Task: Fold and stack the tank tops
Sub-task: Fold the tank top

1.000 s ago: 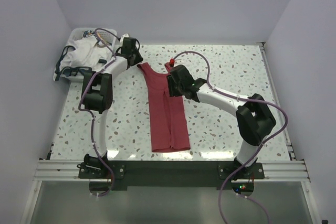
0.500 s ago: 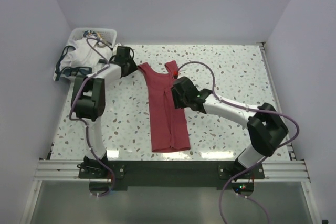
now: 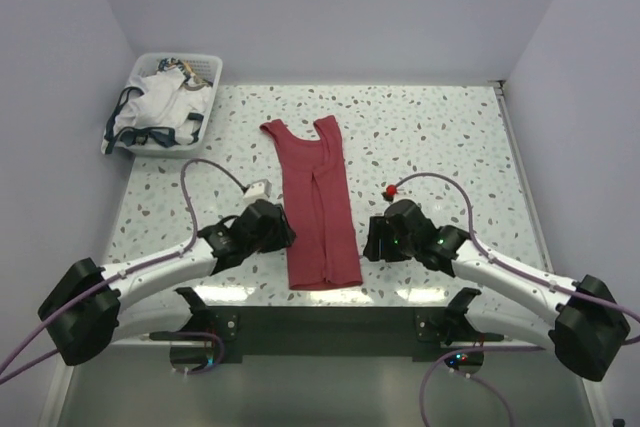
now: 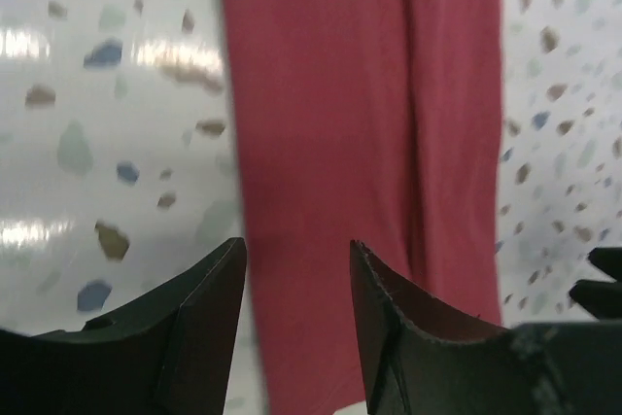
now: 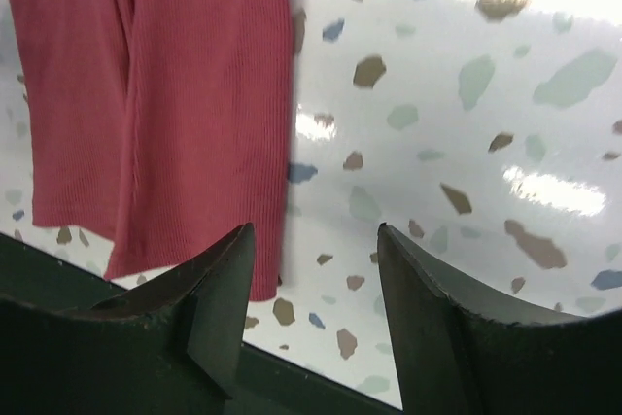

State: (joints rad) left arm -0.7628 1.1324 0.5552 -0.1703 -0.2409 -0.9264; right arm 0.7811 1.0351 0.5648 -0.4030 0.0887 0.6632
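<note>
The dark red tank top (image 3: pixel 318 202) lies flat on the speckled table, folded lengthwise into a narrow strip, straps at the far end and hem near the front edge. My left gripper (image 3: pixel 284 231) hovers open at the strip's left edge near the hem; the left wrist view shows red cloth (image 4: pixel 360 94) beyond its empty jaws (image 4: pixel 296 252). My right gripper (image 3: pixel 369 239) is open beside the right edge; in its wrist view the jaws (image 5: pixel 316 235) frame bare table next to the hem corner (image 5: pixel 165 94). The white tank top (image 3: pixel 160 105) lies crumpled in the basket.
A white plastic basket (image 3: pixel 206 61) sits at the table's far left corner. A black rail (image 3: pixel 320 319) runs along the near edge just below the hem. White walls enclose the table on three sides. A small red object (image 3: pixel 390 190) sits on the right arm's cable.
Both arms have swung back from the strap end of the red top to its hem end near the front edge. Both sets of jaws have widened.
</note>
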